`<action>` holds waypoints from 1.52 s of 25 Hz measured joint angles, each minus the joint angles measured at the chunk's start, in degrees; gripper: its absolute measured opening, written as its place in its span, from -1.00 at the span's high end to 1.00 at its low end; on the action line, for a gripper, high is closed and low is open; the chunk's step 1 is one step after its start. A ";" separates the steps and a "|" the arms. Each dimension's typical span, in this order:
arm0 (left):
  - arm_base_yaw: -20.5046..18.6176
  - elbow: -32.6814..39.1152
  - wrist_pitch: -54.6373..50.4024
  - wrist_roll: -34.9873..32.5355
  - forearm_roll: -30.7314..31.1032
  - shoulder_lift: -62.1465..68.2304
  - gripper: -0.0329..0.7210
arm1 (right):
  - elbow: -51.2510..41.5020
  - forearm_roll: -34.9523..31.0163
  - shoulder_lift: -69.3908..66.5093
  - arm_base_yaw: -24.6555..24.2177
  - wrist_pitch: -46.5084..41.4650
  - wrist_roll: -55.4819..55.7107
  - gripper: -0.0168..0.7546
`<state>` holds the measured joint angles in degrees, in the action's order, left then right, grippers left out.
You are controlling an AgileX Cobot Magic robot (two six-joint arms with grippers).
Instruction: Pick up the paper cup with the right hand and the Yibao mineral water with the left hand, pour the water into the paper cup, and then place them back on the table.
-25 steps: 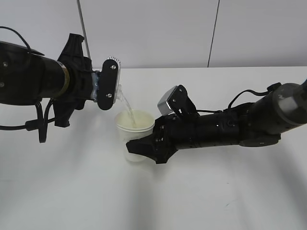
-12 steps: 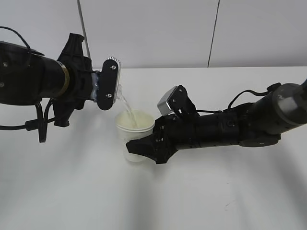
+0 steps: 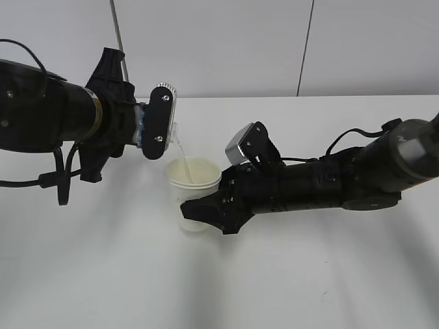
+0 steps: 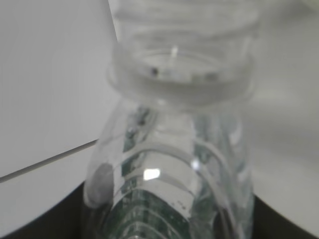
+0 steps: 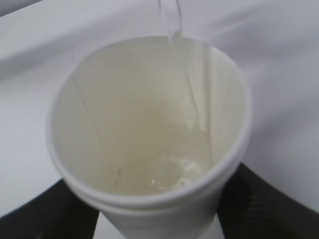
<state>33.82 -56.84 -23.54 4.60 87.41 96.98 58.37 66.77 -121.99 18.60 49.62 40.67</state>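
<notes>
You're mid-pour. On the table, the right hand has its jaws clamped round the paper cup, held near centre. At the cup's 11 o'clock, the left hand has its jaws clamped on the tipped Yibao mineral water; a thin stream drops inside the rim. Next, I'd say: tip the bottle upright, then set both down. No readable writing; label print blurred.

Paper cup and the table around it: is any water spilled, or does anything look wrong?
Nothing stands out. The stream from the Yibao mineral water falls inside the paper cup, which the right gripper holds upright. No puddle shows on the table.
</notes>
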 joint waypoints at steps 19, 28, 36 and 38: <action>0.40 0.00 -0.72 0.00 0.21 -0.04 -0.07 | 0.00 -0.11 -0.02 0.00 -0.10 0.00 -0.36; 0.40 0.00 -0.72 0.00 0.73 -0.04 -0.07 | 0.00 -0.78 -0.02 0.00 -0.42 0.00 -0.36; 0.40 0.00 -0.96 0.00 1.56 -0.04 -0.07 | 0.00 -0.80 -0.02 0.00 -0.68 0.00 -0.36; 0.40 0.00 -1.02 0.00 1.56 -0.04 -0.07 | 0.00 -0.80 -0.02 0.00 -0.82 0.00 -0.36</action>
<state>34.22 -56.84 -24.56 4.60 88.97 96.94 58.37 65.97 -122.01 18.60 48.80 40.67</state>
